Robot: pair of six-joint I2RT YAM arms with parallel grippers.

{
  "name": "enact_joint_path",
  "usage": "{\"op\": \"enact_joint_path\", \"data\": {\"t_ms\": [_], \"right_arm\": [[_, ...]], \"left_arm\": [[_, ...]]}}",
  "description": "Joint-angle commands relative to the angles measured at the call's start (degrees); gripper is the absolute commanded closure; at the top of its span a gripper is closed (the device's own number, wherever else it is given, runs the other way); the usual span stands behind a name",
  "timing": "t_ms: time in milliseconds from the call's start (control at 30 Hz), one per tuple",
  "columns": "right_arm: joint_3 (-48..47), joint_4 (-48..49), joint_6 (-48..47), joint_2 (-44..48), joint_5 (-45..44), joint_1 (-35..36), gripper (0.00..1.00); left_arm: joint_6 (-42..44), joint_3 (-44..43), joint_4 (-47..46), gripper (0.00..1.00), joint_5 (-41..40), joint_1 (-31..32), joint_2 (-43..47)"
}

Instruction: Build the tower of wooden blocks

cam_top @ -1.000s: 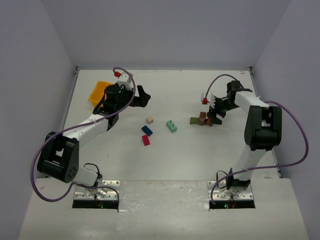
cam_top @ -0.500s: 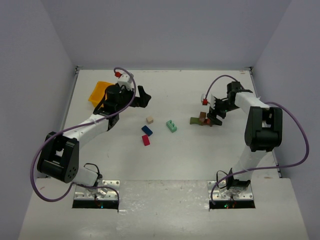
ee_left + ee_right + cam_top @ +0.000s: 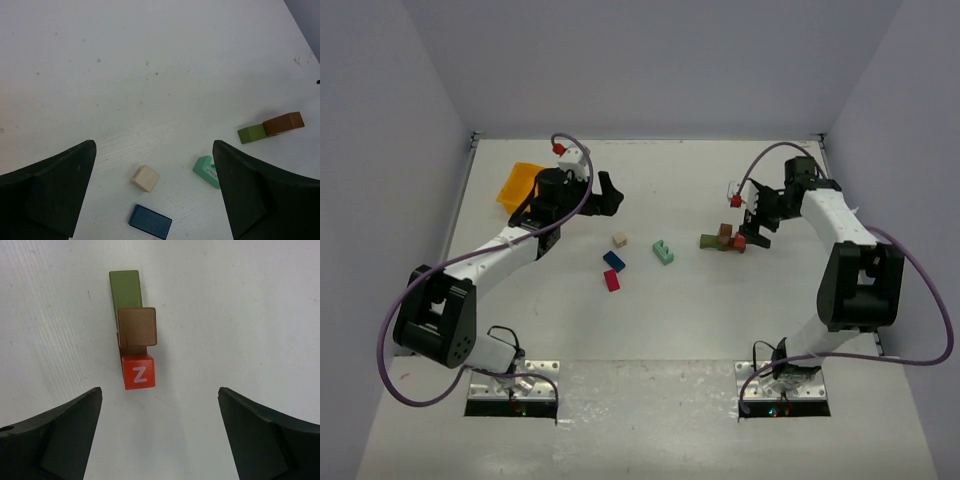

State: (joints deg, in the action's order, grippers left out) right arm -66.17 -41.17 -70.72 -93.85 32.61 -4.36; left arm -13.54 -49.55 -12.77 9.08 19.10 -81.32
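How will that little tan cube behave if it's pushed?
The tan cube looks like solid wood, so probably stiff and light. Its flat faces suggest it slides rather than rolls. It sits apart from the blue block, so a push may move it alone.

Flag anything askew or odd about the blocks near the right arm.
The brown block sits off-centre, shifted sideways past the long edge of the olive block, so the row they form with the red Z block is not flush. Whether brown rests on olive is unclear. Nothing looks damaged.

white arms (image 3: 505,255), black joints (image 3: 440,325), purple cables (image 3: 383,340), dark pincer fingers (image 3: 50,190)
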Motion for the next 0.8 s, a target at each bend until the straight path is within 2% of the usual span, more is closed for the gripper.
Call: {"op": "enact_joint_path", "data": {"t_ms": [0,100,200,267,300,367,433,533,633,767], "right_arm": [[0.12,0.33,2.11,7.38,2.97,0.05,0.01],[1.37,12.71,16.34,11.76,5.17,0.05,0.01],[0.97,24.5,35.09,14.39,3.94,0.52,0.01],[-1.6,30.63,54.94,14.72,-2.09,0.65,0.01],[-2.47,32.03,57.42,14.95,-2.98,0.67,0.01],[-2.56,32.74,79.21,17.06,-14.12,1.13,0.01],[0.33,32.27,87.26,19.7,-23.46,2.69,0.01],[7.4,30.16,90.92,26.07,-38.88,10.17,0.01],[11.99,25.94,95.37,29.9,-51.65,14.43,0.01],[19.37,21.98,99.65,33.9,-58.64,16.27,0.01]], "left_arm": [[-4.2,-5.1,5.91,0.0,-4.87,1.05,0.92],[-6.06,-6.0,7.57,0.0,-4.27,1.71,0.01],[-9.05,-7.8,11.31,0.0,-4.16,1.9,-2.04],[-12.66,-9.47,14.85,0.0,-5.32,1.9,-4.23],[-13.83,-9.6,15.79,0.0,-5.76,1.97,-4.86],[-16.6,-9.78,18.4,0.0,-7.8,2.06,-6.15],[-19.87,-9.77,19.12,0.0,-10.72,2.51,-7.41],[-22.35,-10.35,20.24,0.0,-12.92,4.37,-10.8],[-23.8,-13.17,23.2,0.0,-15.91,5.84,-14.71],[-24.81,-15.75,25.18,0.01,-18.87,7.7,-19.02]]}}
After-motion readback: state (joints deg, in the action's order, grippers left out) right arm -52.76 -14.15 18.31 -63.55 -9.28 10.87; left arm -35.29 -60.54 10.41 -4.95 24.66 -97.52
